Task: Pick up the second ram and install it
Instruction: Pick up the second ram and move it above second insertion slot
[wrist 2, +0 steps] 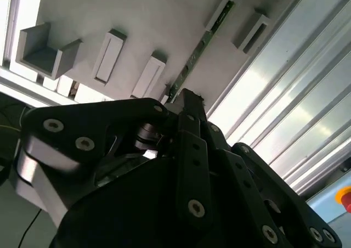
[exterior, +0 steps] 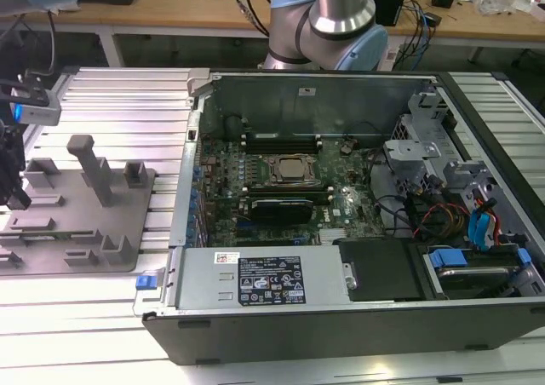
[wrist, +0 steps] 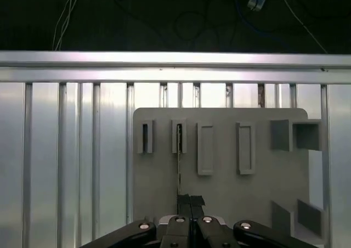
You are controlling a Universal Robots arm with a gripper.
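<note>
Exterior view: open computer case (exterior: 341, 313) lies on a slatted aluminium bench (exterior: 119, 104), its motherboard (exterior: 281, 189) exposed. A grey fixture plate (exterior: 128, 206) with upright posts lies beside the case, toward the exterior view's left. The arm (exterior: 341, 10) rises behind the case.

Second wrist view: black gripper (wrist 2: 184, 97) is over the fixture plate. Its fingers (wrist 2: 192, 127) are drawn together at the near end of the second ram (wrist 2: 207, 38). This thin green stick stands on edge, with its far end seated in a raised slot of the plate.

First wrist view: the ram is seen edge-on as a thin line running from a plate slot to the pinched fingers. Bench slats lie beyond the plate.
</note>
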